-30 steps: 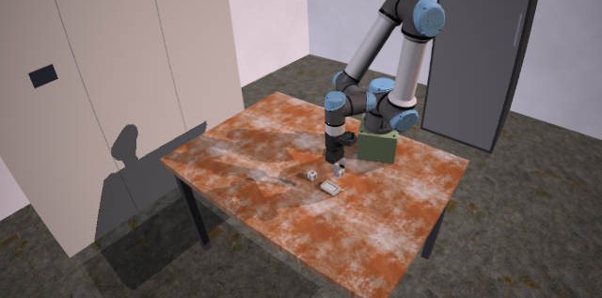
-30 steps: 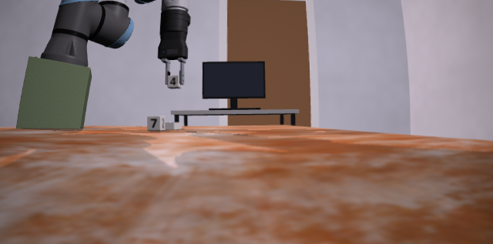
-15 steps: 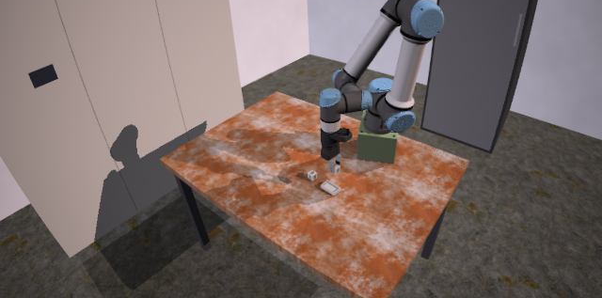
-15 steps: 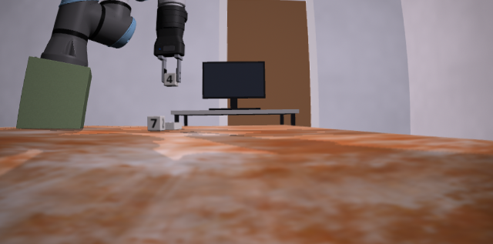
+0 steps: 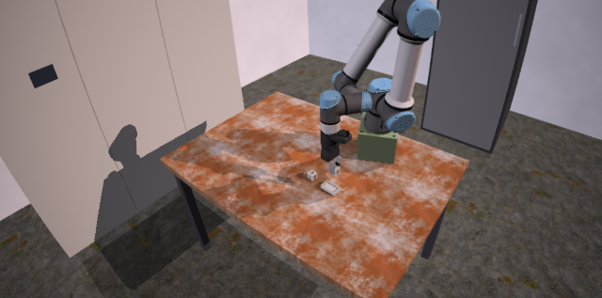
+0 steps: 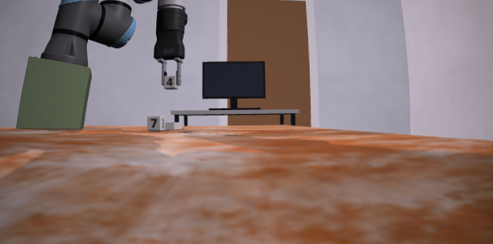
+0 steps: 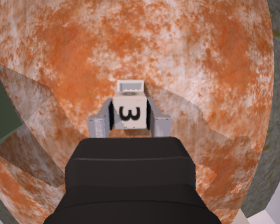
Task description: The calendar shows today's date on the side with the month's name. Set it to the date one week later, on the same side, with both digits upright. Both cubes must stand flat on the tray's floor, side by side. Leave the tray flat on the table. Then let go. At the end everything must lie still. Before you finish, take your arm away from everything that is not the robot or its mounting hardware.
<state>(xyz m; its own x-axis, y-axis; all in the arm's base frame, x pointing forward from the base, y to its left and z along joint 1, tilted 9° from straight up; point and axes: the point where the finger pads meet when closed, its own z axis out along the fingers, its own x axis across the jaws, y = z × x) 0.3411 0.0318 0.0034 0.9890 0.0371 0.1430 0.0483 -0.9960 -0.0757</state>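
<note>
My gripper (image 5: 335, 165) (image 6: 171, 81) (image 7: 129, 107) is shut on a white cube (image 5: 336, 170) (image 6: 170, 82) (image 7: 130, 112), held in the air above the table. The held cube shows a 4 toward the exterior camera and a 3 on the face toward the wrist camera. Another white cube (image 5: 311, 176) (image 6: 154, 123) sits on the table, with a 7 facing the exterior camera and a digit partly seen on its right side. The small pale tray (image 5: 327, 191) (image 6: 174, 125) (image 7: 130, 81) lies beside that cube; no cube shows in it. The month's name cannot be read.
The rust-and-white table (image 5: 301, 242) (image 6: 246, 198) carries the green robot base block (image 5: 376, 149) (image 6: 54, 94), behind the tray in the top view. The table cube stands close to the tray. A monitor (image 6: 233, 80) stands on a separate desk in the background.
</note>
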